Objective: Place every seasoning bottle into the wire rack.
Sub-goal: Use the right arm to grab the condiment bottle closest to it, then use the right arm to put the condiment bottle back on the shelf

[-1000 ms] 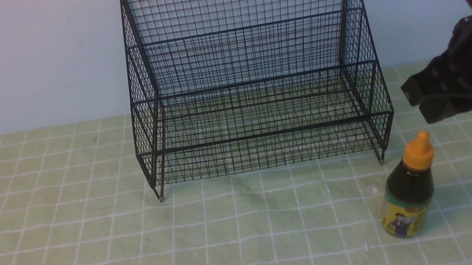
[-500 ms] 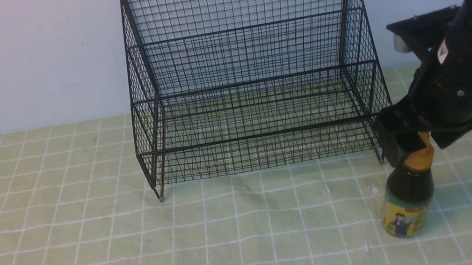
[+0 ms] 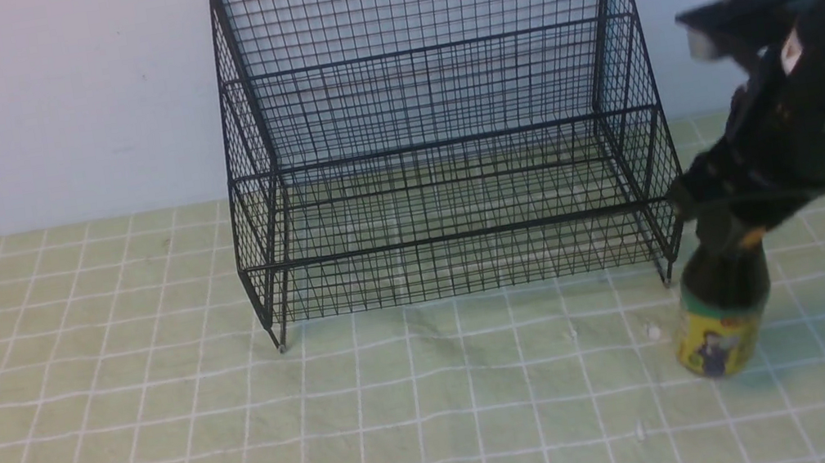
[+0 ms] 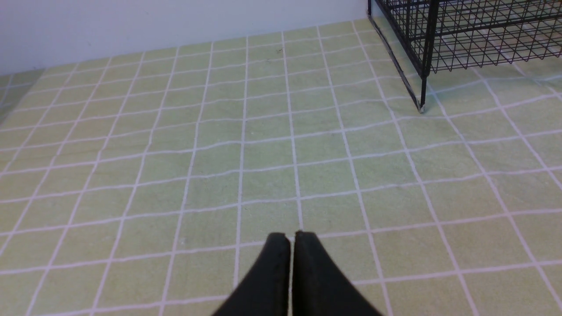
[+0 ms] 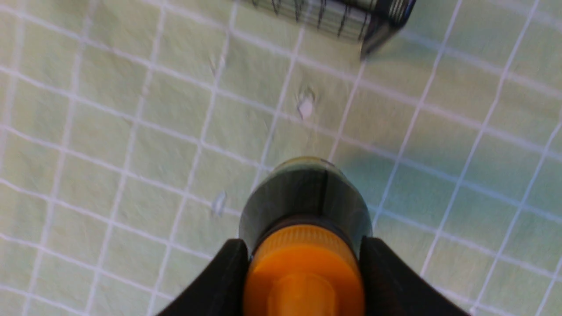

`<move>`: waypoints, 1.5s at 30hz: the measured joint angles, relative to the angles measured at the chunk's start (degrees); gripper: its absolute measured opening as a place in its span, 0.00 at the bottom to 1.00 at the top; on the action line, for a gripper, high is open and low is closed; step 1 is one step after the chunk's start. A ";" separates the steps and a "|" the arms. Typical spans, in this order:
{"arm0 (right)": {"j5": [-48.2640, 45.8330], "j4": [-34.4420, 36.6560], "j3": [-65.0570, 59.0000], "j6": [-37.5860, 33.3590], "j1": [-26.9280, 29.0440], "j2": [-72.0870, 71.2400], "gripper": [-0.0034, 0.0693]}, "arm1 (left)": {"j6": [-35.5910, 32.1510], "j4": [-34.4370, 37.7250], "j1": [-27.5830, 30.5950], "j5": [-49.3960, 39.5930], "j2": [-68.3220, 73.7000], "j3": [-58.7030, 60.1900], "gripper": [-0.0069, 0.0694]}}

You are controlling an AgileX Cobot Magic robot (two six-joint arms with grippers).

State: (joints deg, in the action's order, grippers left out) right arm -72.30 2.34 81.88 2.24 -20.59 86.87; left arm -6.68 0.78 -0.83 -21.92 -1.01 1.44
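The seasoning bottle [image 3: 722, 327], dark brown with a yellow-green label, hangs upright just above the cloth by the wire rack's front right foot. My right gripper [image 3: 724, 236] is shut on its orange cap from above. In the right wrist view the cap [image 5: 303, 272] fills the gap between the two fingers, with the dark body [image 5: 303, 197] below it. The black wire rack [image 3: 440, 144] stands against the back wall and holds nothing. My left gripper [image 4: 292, 235] is shut and empty over bare cloth, left of the rack's front left foot [image 4: 421, 107].
A green checked cloth [image 3: 162, 428] covers the table. Small white specks [image 3: 652, 330] lie on it near the bottle. The rack's right front corner [image 5: 377, 26] is close beside the held bottle. The pale wall [image 3: 28, 102] is behind the rack.
My right arm came down from the upper right onto the bottle and closed on its cap. The bottle has since risen a little off the cloth and shifted slightly right.
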 joint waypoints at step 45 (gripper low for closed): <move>0.43 1.13 26.64 -1.02 -0.04 17.91 0.82 | 0.00 0.00 0.00 0.00 0.00 0.00 0.08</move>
State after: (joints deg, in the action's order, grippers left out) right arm -71.87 3.46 108.52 1.22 -20.63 104.78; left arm -6.68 0.78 -0.83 -21.92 -1.01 1.44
